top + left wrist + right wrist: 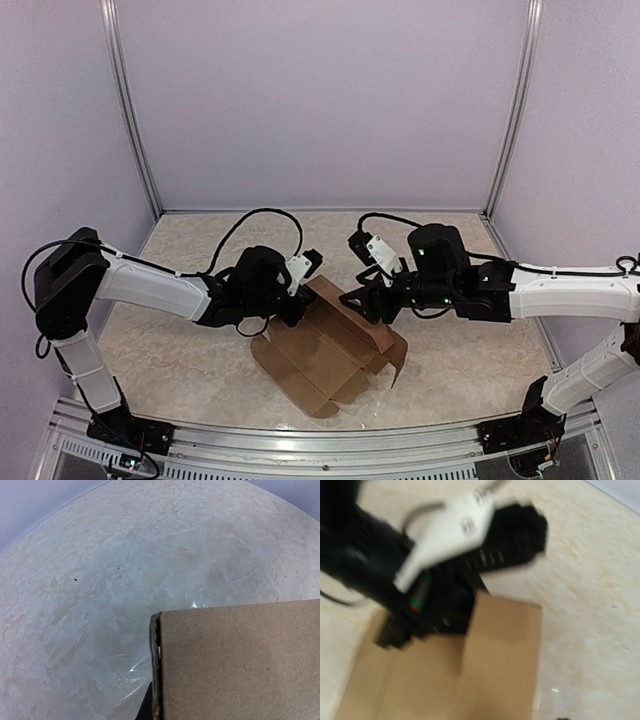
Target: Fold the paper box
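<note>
A flat brown side of the cardboard box [240, 660] fills the lower right, its folded left edge upright. The pale marbled table [100, 580] lies behind it, glinting near the edge.

1. The left arm [150, 285] reached inward and low, the left end effector [298, 298] aimed rightward.
2. The right arm [560, 290] stretched leftward, the right end effector [362, 300] close opposite; neither grip was clear to me.

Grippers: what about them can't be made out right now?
- Left gripper: small and dark from above. In the left wrist view the paper box covers its fingers, so the grip is unclear.
- Right gripper: the right wrist view is motion-blurred and its own fingers are out of frame.
</note>
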Robot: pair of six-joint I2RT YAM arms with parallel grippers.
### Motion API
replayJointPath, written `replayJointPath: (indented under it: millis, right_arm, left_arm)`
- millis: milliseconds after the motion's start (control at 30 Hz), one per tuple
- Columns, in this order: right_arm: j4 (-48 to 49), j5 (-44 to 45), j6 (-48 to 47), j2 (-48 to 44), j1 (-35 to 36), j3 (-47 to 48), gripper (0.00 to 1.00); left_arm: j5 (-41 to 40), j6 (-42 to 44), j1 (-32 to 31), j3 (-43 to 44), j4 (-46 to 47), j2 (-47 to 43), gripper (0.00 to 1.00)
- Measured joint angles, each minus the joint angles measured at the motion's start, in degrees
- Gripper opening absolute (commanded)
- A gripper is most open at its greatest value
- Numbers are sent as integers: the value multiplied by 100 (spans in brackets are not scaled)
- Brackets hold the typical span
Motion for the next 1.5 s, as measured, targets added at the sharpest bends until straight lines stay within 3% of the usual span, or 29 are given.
replayJointPath:
  millis: [233, 267, 1067, 1300, 1500]
  right_arm:
    - [621, -492, 656, 293, -448, -17, 2]
    - [686, -514, 695, 389, -487, -17, 0]
    - [2317, -533, 1445, 2140, -734, 116, 0]
    - [2747, -514, 1523, 2490, -741, 236, 0]
    - [2835, -514, 1589, 2658, -741, 240, 0]
  left_arm:
    - [286, 197, -2, 367, 9, 442, 0]
    - [313, 216, -4, 452, 24, 514, 0]
    - [562, 168, -9, 531, 428, 960, 2]
    - [544, 76, -9, 522, 557, 1043, 7]
    - [538, -31, -20, 400, 837, 1095, 17]
